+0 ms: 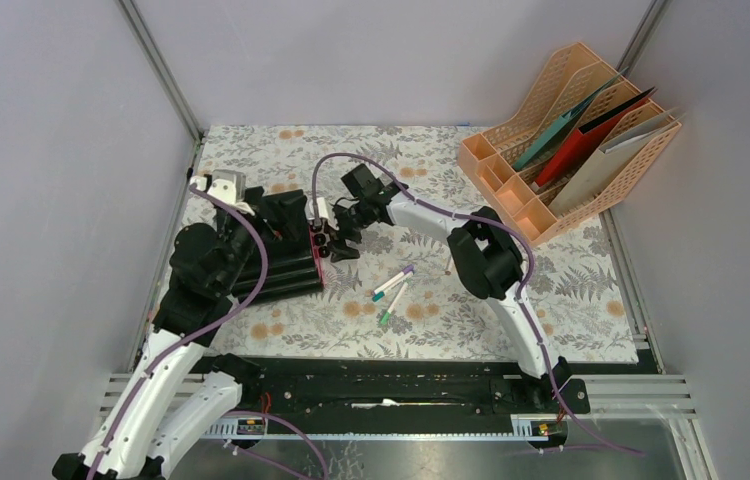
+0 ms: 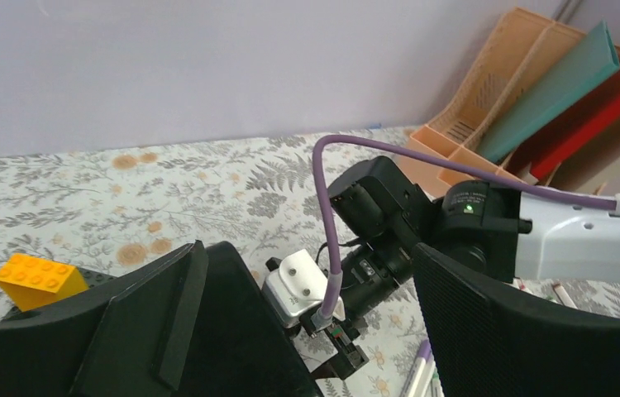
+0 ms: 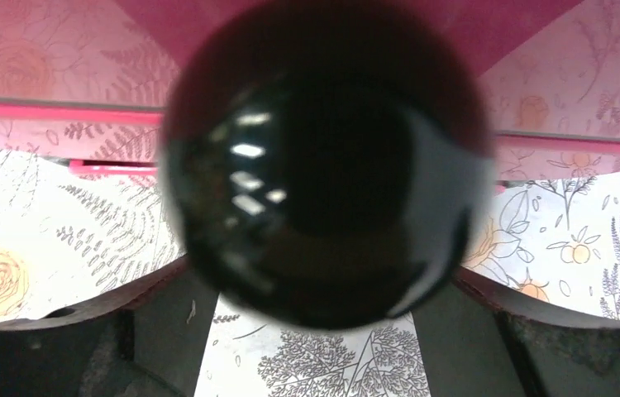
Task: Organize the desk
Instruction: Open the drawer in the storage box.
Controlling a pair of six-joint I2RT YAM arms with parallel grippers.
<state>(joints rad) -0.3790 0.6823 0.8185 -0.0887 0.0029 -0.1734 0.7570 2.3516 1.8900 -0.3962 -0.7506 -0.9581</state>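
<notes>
The desk [image 1: 511,300] is covered in pale fern-and-flower cloth. My right gripper [image 1: 336,243] reaches left across it to the red-edged end of a black ribbed case [image 1: 276,275]. In the right wrist view a glossy black round thing [image 3: 323,165] fills the space between the fingers [image 3: 150,331]; the right gripper [image 3: 323,335] is wide, and whether the fingers touch it is unclear. A pink-red panel [image 3: 555,50] lies behind. My left gripper [image 1: 291,215] hovers over the case, open and empty [image 2: 307,273], looking at the right wrist. A yellow brick [image 2: 38,281] sits to its left.
A few capped pens [image 1: 392,283] [image 2: 418,372] lie mid-desk, right of the case. A peach mesh organizer [image 1: 551,150] [image 2: 488,91] at the back right holds a teal folder [image 1: 561,125] and a red folder [image 1: 591,135]. A black slotted rail [image 1: 381,390] runs along the near edge.
</notes>
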